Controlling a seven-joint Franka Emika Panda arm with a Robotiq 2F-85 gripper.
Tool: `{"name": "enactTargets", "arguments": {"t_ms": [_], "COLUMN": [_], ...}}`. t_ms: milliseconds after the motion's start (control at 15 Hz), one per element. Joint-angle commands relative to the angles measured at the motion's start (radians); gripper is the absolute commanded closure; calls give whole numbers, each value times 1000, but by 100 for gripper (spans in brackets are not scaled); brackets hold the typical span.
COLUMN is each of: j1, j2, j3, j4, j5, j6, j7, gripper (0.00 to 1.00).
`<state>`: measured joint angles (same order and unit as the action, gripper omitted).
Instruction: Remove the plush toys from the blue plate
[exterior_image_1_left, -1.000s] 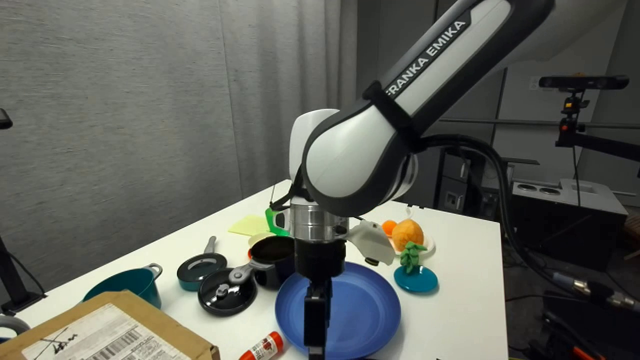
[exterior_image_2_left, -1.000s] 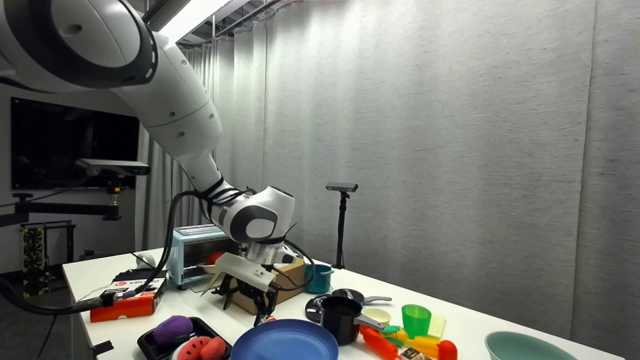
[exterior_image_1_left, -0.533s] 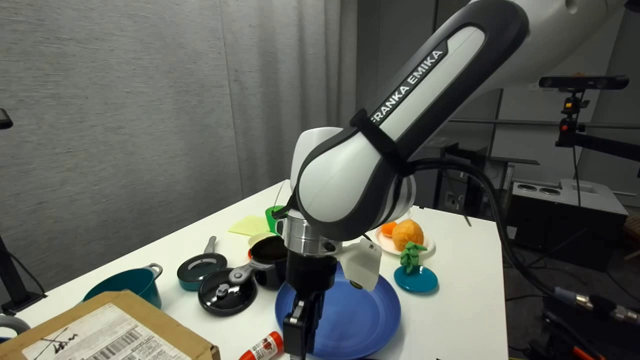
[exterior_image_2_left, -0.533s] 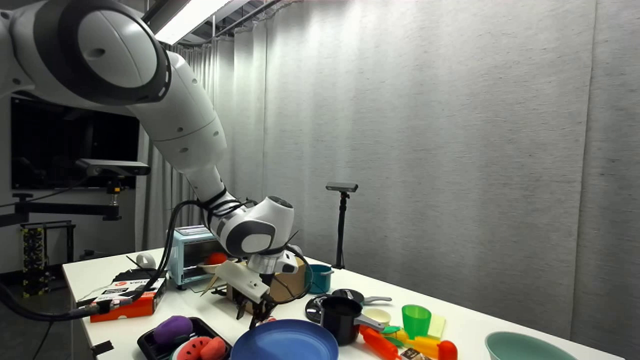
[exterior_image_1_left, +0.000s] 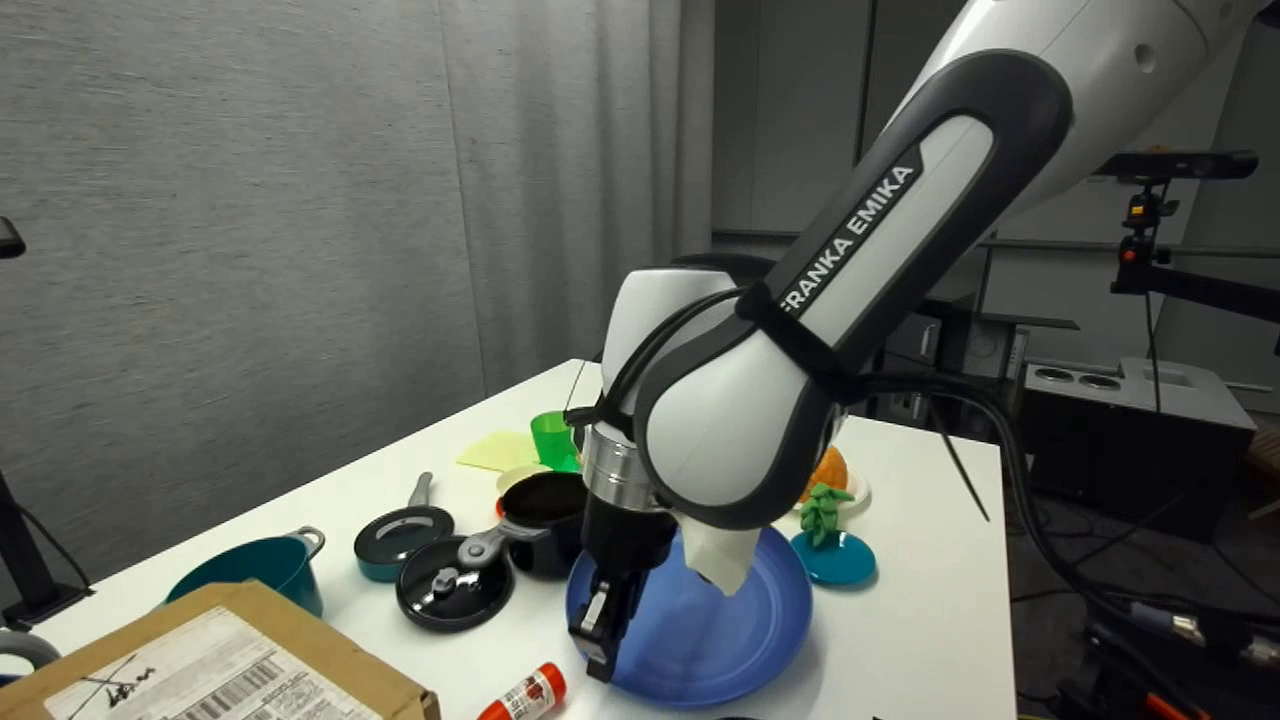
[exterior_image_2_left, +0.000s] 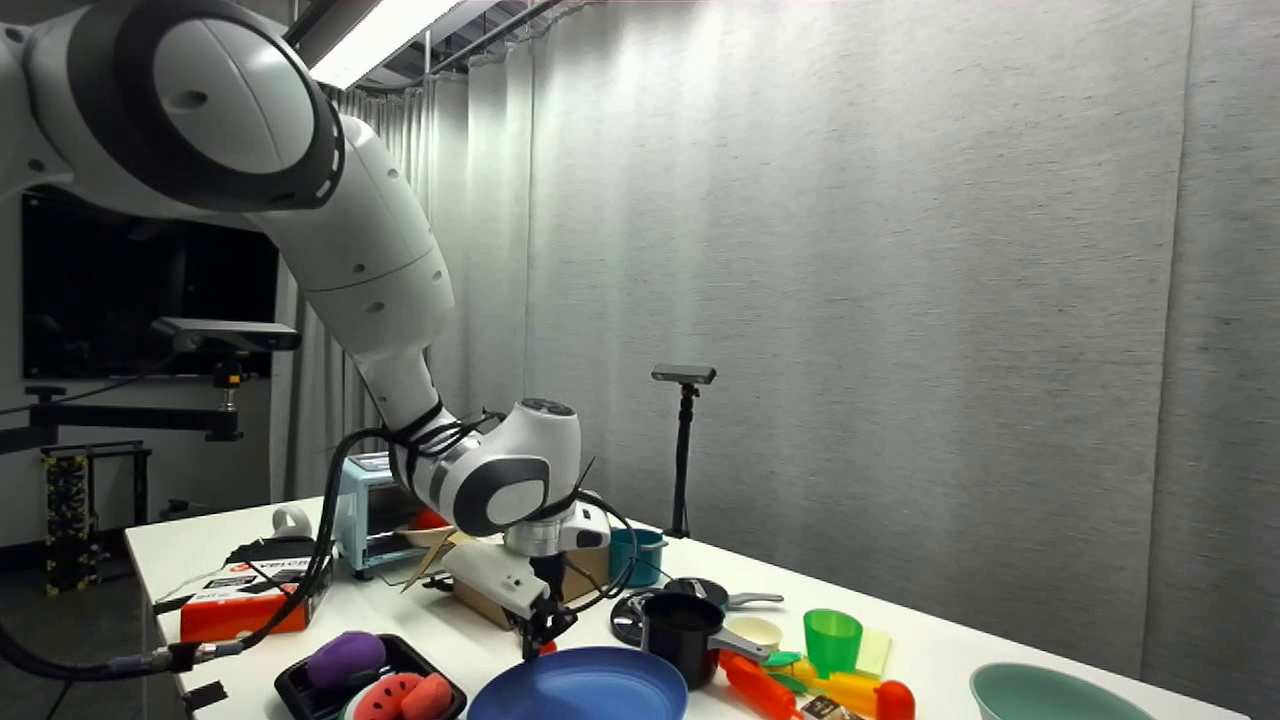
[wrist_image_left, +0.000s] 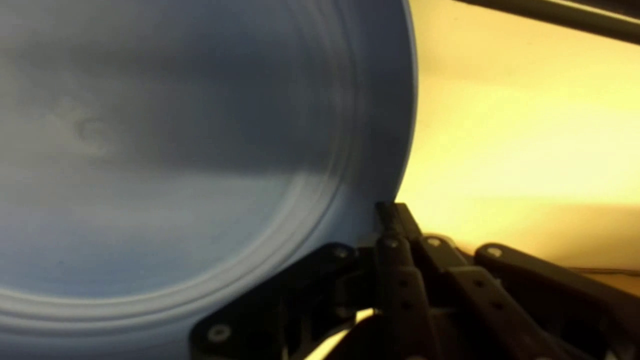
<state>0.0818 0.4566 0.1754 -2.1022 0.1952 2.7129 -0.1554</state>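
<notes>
The blue plate (exterior_image_1_left: 720, 630) lies on the white table, its surface bare in both exterior views and in the wrist view. My gripper (wrist_image_left: 397, 207) is shut over its rim: a finger stands inside the plate, the opposite one outside, and the edge runs in between the tips. In an exterior view the gripper (exterior_image_2_left: 535, 650) meets the plate's far left edge. Plush toys lie elsewhere: a purple one (exterior_image_2_left: 346, 658) and red ones (exterior_image_2_left: 388, 697) sit in a black tray. A round orange one (exterior_image_1_left: 830, 472), partly behind the arm, rests on a pale dish.
A red-capped bottle (exterior_image_1_left: 530, 695) lies close beside the gripper. Near the plate stand a black pot (exterior_image_1_left: 545, 505) and a black lid (exterior_image_1_left: 455, 590). A small teal plate (exterior_image_1_left: 845, 565) with a green plant is on the opposite side. A cardboard box (exterior_image_1_left: 240, 660) takes the near corner.
The gripper has come down to the plate's edge and its fingers have closed from wide apart. The blue plate has shifted slightly to the right in both exterior views.
</notes>
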Motion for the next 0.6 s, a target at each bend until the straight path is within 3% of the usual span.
{"name": "enactTargets", "arguments": {"t_ms": [0, 333, 533], "j1": [37, 66, 32], "j2": [-14, -33, -57], "j3": [-62, -137, -112], "j4": [-31, -36, -39], "j5": [-92, -209, -181], "j6": [37, 27, 29], "j7": [95, 189, 175], "gripper": [100, 100, 100]}}
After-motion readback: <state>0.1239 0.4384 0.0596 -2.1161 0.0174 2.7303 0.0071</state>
